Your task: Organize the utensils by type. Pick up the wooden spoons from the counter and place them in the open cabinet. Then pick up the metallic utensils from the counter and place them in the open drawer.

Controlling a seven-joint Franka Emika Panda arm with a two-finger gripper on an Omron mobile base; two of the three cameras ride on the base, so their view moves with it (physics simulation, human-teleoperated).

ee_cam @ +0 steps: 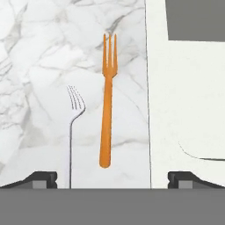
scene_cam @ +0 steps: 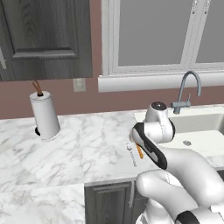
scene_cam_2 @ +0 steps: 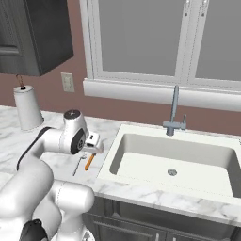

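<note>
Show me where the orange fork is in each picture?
Left base view: orange fork peeks out just behind the robot's arm, on the counter.
Right base view: lower left, between the silver fork and the sink.
Hand view: centre, tines up.
Shared landmark: the silver fork beside it.

Both base views flank the counter (scene_cam: pixel 65 144); hand view looks straight down, close.

An orange fork (ee_cam: pixel 107 101) and a slimmer silver fork (ee_cam: pixel 74 127) lie flat and parallel, just apart, on the white marble counter (ee_cam: pixel 39 57), tines pointing the same way.
</note>
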